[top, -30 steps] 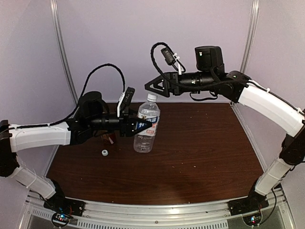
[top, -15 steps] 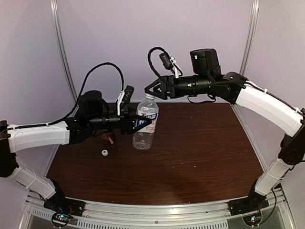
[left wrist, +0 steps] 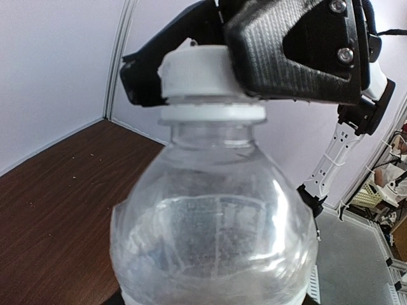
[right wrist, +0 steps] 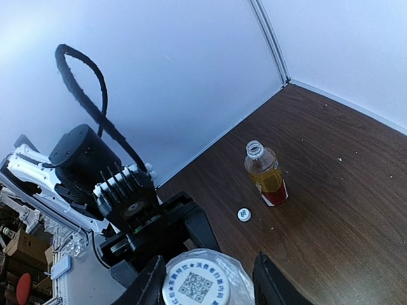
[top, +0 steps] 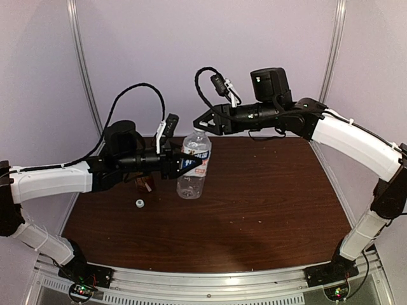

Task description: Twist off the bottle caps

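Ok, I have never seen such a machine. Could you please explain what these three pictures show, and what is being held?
These are two robot arms bolted at a table's near edge. The wide picture comes from a fixed camera above and behind them. The other two come from a small camera on each wrist. The left end effector, the two-finger clamp at the arm's tip, holds a clear bottle by its body. The right end effector has its fingers on both sides of that bottle's white cap; whether they squeeze it is unclear. On the brown table stands an open amber bottle, with a loose cap beside it.
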You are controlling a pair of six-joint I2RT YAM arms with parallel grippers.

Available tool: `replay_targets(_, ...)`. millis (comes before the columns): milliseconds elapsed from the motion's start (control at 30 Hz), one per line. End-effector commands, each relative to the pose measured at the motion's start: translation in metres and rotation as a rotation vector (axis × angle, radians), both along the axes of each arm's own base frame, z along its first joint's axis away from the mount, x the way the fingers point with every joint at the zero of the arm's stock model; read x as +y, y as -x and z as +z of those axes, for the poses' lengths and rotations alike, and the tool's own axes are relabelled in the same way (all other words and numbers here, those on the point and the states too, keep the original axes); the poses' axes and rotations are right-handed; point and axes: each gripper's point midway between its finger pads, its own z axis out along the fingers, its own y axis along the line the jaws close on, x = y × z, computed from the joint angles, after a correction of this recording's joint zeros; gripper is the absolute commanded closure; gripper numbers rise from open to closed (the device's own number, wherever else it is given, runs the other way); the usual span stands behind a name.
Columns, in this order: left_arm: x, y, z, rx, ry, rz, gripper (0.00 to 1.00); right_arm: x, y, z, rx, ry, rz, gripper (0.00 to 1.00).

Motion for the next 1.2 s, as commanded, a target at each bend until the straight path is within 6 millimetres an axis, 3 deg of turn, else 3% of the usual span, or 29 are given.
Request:
replay_targets(0,0.002,0.002,0.031,-0.081,0.059,0.007,0.66,0.005,0.001,-0.004,0.007,-0.010,0.012,0.57)
replay_targets(233,0.004,0.001,0.034,-0.086,0.067,0.021,0.66,0.006,0.005,0.002,-0.012,-0.029,0.037,0.80)
replay_targets(367,0.004,0.003,0.038,-0.095,0.084,0.014,0.66,0.002,0.006,0.003,-0.048,-0.032,0.040,1.00)
replay_targets(500,0.002,0.011,0.042,-0.103,0.108,-0.034,0.66,0.000,0.006,0.001,-0.096,-0.024,0.067,1.00)
replay_targets(633,0.002,0.032,0.053,-0.137,0.160,-0.150,0.66,0.003,0.021,0.005,-0.162,-0.049,0.191,1.00)
replay_targets(933,0.011,0.091,0.069,-0.140,0.267,-0.490,0.66,0.003,0.085,0.009,-0.304,-0.140,0.637,0.96)
replay_targets(1167,0.012,0.090,0.066,-0.127,0.273,-0.479,0.67,0.001,0.075,0.010,-0.294,-0.136,0.600,0.80)
